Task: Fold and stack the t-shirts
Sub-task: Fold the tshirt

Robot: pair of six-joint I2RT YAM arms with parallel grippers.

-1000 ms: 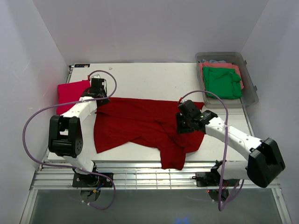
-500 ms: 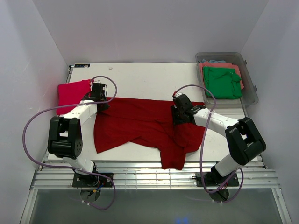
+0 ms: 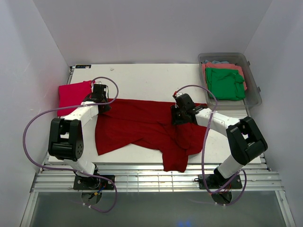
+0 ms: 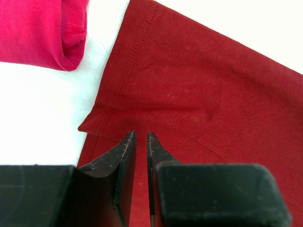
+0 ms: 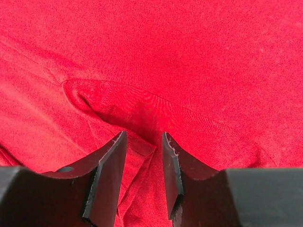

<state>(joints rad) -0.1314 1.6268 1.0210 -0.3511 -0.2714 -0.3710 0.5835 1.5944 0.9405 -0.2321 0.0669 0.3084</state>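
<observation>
Right tool [image 5: 144, 134] part-open, astride dark red t-shirt [image 5: 189, 56] fold

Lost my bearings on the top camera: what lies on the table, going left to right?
pink shirt → dark red shirt → tub holding the green shirt

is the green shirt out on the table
No, the green shirt lies inside the grey tub at the far right corner.
</observation>
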